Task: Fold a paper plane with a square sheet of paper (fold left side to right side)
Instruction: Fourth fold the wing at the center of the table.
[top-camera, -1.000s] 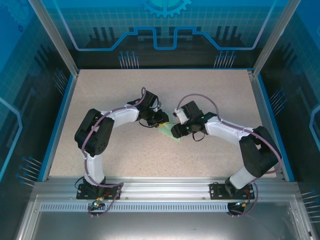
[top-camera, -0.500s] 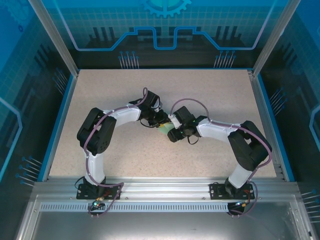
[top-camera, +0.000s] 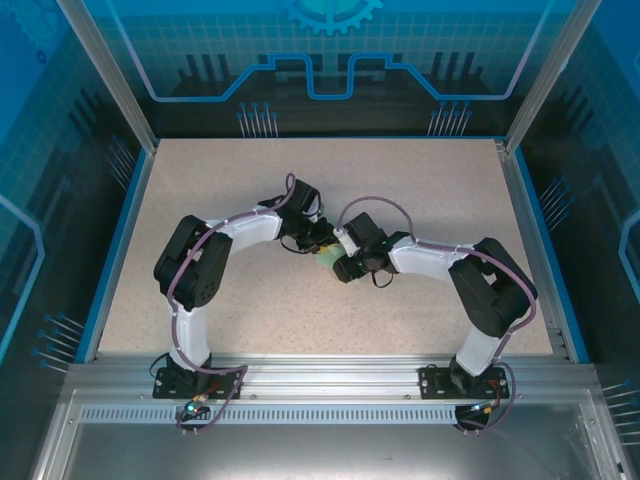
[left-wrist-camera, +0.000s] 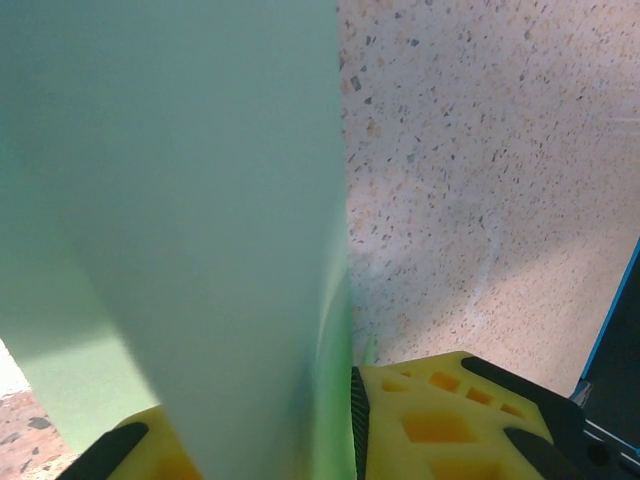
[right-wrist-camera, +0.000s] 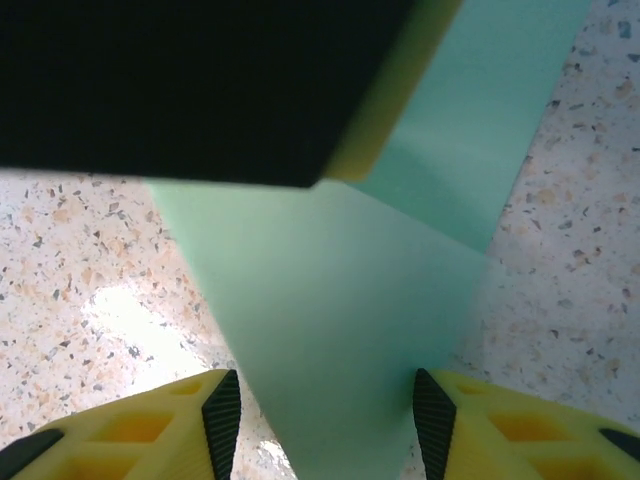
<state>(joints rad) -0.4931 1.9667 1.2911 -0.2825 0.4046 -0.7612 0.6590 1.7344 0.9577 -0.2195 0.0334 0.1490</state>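
Mid-fold: left fingers (left-wrist-camera: 440, 420) clamp the square sheet of paper (left-wrist-camera: 200, 200) between them, while right fingers (right-wrist-camera: 150, 420), half open, straddle its flap. The next move is probably pinching the flap and carrying it across.

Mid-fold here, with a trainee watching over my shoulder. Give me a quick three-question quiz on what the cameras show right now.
1. True or false: the square sheet of paper lies in the far right corner of the table, away from both arms.
2. Pick one: in the right wrist view the sheet runs (a) between the right gripper's fingers, (b) left of both fingers, (c) right of both fingers.
3. In the overhead view, where on the table are the left gripper and the right gripper?
Key: 1 false; 2 a; 3 mid-table, close together over the sheet.
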